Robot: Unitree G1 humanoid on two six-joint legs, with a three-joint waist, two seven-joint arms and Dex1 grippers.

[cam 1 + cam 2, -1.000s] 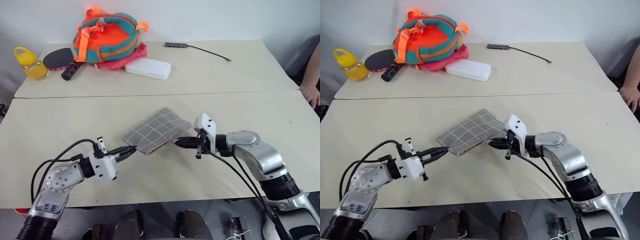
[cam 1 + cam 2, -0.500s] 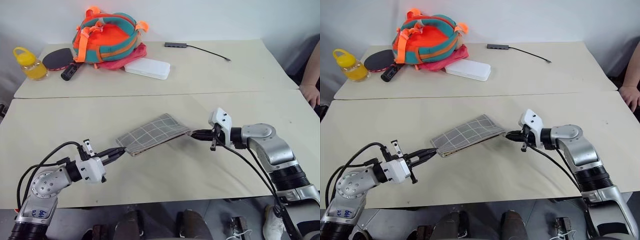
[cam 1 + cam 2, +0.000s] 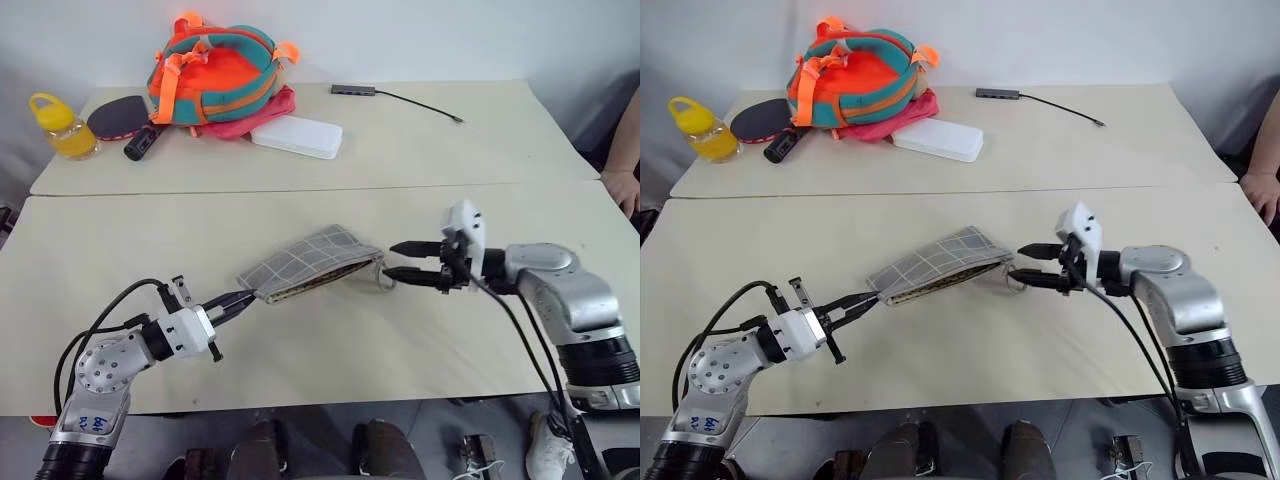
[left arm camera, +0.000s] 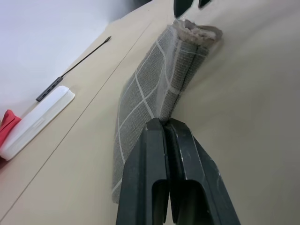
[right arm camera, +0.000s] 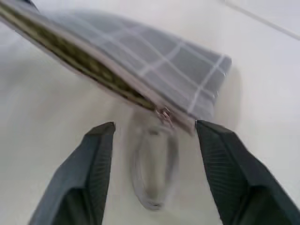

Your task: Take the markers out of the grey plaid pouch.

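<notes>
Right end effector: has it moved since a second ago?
Yes. The right end effector has drawn off to the robot's right, away from the grey plaid pouch, towards the table edge, and its fingers now stand open.

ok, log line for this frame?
left gripper: shut on grey plaid pouch corner | right gripper: open, at loop end | zip open | markers: none visible

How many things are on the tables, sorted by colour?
Grey: 1, pouch
White: 1, case
Yellow: 1, bottle
Orange and teal: 1, backpack
Pink: 1, cloth
Black: 2, paddle and small cylinder
Dark: 1, hub with cable
Total: 8
</notes>
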